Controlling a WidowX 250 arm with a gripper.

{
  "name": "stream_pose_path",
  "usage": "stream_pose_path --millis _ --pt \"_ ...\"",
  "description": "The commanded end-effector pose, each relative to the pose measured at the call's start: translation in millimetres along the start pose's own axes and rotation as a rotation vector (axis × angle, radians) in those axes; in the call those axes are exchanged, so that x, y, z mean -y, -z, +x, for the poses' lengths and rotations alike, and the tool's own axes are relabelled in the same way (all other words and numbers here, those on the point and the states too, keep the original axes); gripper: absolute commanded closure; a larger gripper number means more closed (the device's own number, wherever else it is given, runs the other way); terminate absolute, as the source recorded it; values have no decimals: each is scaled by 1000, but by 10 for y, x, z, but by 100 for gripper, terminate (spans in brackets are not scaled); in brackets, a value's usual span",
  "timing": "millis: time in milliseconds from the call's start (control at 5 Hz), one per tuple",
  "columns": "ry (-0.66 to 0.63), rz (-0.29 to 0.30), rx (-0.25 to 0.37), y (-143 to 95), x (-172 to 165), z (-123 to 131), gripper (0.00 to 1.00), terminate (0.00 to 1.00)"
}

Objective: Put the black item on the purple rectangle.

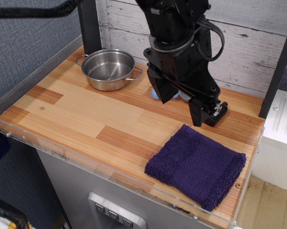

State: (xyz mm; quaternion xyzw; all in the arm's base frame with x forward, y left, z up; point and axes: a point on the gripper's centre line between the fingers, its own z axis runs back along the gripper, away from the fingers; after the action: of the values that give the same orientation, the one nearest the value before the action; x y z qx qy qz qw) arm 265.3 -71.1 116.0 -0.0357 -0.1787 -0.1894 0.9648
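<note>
The black toy bottle [216, 113] lies flat on the wooden table near the back right; a bit of red shows at its far end. My black gripper [180, 109] is low over the table with its jaws apart and nothing between them. Its right finger [196, 113] stands just left of the bottle, above it and not touching it. The dark purple terry towel [196, 165] lies flat at the front right corner, just in front of the gripper and the bottle. Nothing lies on the towel.
A steel pot [108, 69] with two handles stands at the back left. A pale blue item [156, 93] is mostly hidden behind the gripper. A clear raised rim [62, 151] runs along the table's front and right edges. A plank wall stands behind.
</note>
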Motion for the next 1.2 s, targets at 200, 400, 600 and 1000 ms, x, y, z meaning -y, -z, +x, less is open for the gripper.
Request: stream_pose_path --millis 200,400,600,1000 --pt "-20 0 -8 146 -54 100 0 0" --pt "-61 -15 -22 344 -112 281 0 0" --pt "-79 -9 -30 486 -126 447 0 0" --pt "-107 -6 -49 789 -175 599 0 0"
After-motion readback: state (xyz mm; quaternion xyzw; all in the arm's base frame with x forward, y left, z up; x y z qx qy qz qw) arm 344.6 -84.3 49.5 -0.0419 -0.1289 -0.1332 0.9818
